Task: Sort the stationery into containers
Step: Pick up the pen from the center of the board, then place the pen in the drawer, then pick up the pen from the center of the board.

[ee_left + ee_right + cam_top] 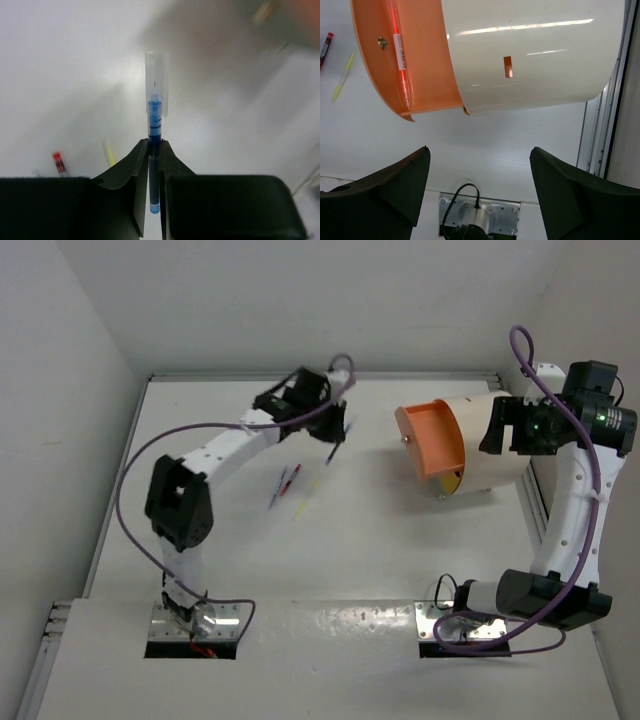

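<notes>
Blue pen, clear at barrel and cap, between the black fingers of the left gripper. Cream on the drum, orange on its drawer and on the small slot at three o'clock of it. Yellow pen and red pen at nine o'clock of the drawer, over a white table. Purple cables along white-and-black arms.

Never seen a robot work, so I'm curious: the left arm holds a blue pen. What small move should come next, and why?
Probably swing the blue pen rightward toward the orange drawer. The left jaws are shut on it, and the drawer of the cream container stands pulled out, some way off.
</notes>
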Motion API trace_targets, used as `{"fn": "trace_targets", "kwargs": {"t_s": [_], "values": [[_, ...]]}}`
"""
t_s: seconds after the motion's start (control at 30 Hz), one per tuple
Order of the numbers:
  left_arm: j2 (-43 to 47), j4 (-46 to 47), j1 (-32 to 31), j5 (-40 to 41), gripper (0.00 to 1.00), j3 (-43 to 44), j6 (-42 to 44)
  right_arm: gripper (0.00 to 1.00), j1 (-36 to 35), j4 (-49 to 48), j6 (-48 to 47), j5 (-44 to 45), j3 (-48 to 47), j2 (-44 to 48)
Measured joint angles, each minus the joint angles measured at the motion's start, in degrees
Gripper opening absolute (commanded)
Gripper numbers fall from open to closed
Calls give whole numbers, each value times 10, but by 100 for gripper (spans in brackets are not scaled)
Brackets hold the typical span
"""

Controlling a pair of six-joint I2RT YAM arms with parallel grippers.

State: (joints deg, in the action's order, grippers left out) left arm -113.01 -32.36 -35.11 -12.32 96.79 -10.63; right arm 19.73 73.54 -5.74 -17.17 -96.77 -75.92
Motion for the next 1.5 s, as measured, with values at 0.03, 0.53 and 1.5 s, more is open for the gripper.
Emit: {"fn": "trace_targets", "kwargs": {"t_s": [0.03, 0.53, 1.5], "values": [[34, 24, 8, -15, 0, 10, -23, 80, 0, 0, 0, 0, 0, 0], [32, 417, -48, -112, 0, 177, -322, 79, 0, -34, 41, -29, 0, 10], [-104, 415, -122, -37, 54, 198, -317, 79, 0, -56, 71, -41, 4, 15]]}}
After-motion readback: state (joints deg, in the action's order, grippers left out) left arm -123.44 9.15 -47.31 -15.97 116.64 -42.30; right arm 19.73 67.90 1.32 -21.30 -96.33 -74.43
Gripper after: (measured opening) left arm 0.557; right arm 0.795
